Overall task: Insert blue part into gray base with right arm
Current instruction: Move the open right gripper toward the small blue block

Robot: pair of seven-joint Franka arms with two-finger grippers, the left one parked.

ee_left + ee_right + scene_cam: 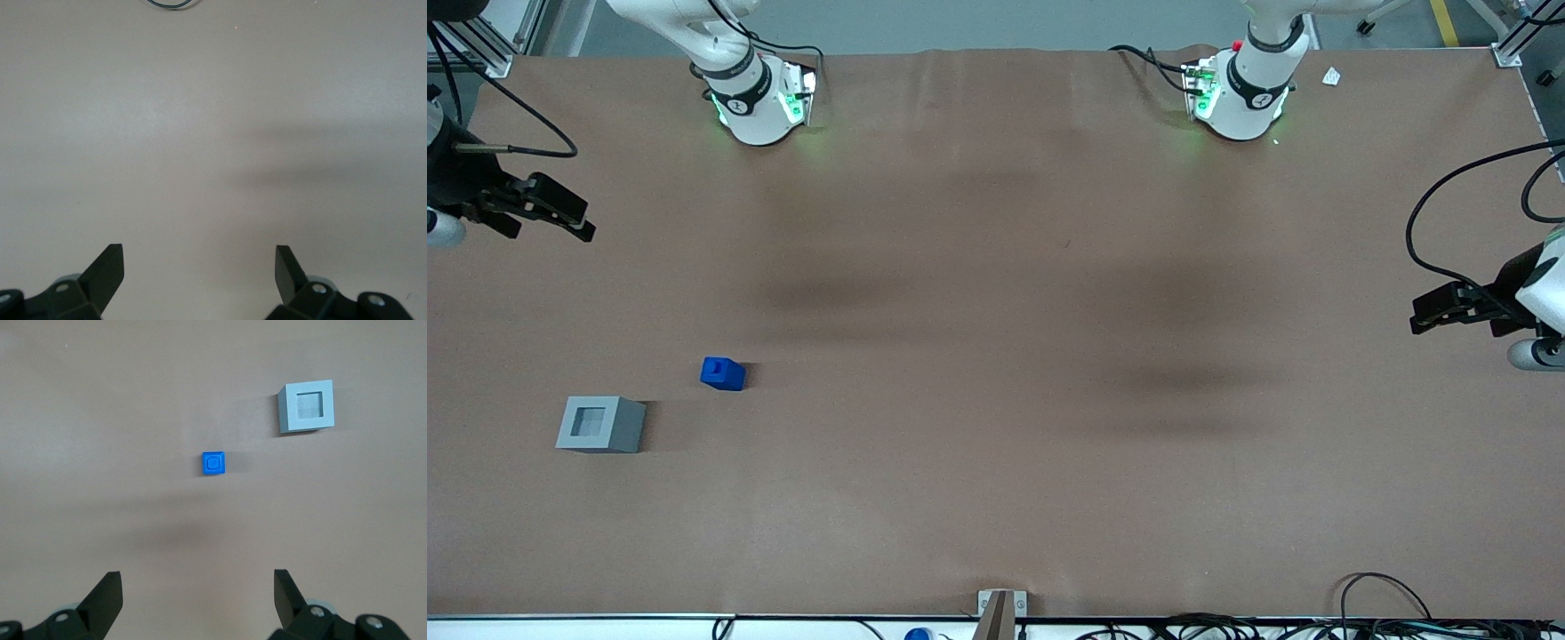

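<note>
Since nothing is grasped yet, step in hand looks like the approach. Brown table (996, 356) carries both parts toward the working arm's end. Right arm (463, 191) hangs above the table's edge, well apart from them; its gripper (574, 222) is released, fingers (107, 597) spread, holding nothing. Gray base (601, 424) sits recess up, nearer the front camera than the blue part (723, 373), which stands near it, not touching. Advice: center over the blue part, square the jaws to its flat sides, descend straight, grip low. No readable writing or labels.
</note>
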